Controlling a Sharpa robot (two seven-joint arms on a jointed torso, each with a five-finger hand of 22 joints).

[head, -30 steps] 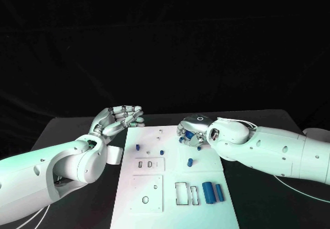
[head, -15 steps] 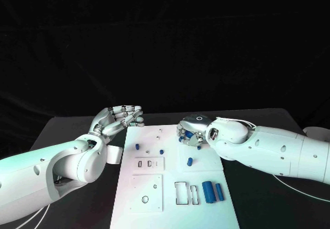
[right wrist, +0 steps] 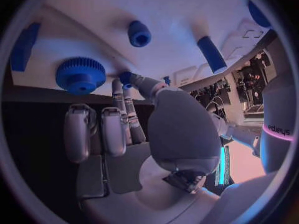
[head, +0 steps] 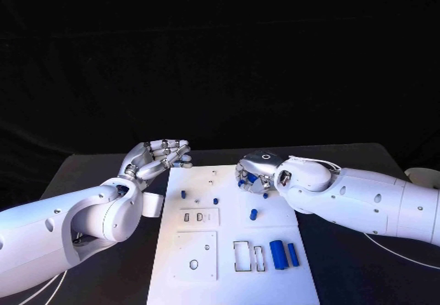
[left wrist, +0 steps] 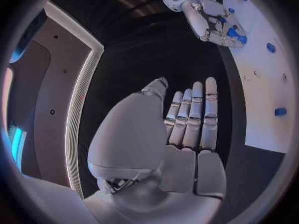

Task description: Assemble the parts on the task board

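The task board (head: 234, 254) is laid white along the middle of the black table (head: 367, 273), and the left hand (head: 158, 159) is held up beside its far left corner, fingers straight and together, nothing in it. The right hand (head: 254, 176) is lowered over the far right part of the board, and a small blue part (right wrist: 127, 77) is pinched at its fingertips (right wrist: 124, 97), just above the board's surface. From the right wrist, a blue gear (right wrist: 80, 75) is seen at the board's edge near those fingertips, with a short blue cylinder (right wrist: 139, 33) and a longer blue peg (right wrist: 212, 54) further off. Two blue bars (head: 284, 255) are found lying side by side at the near right of the board.
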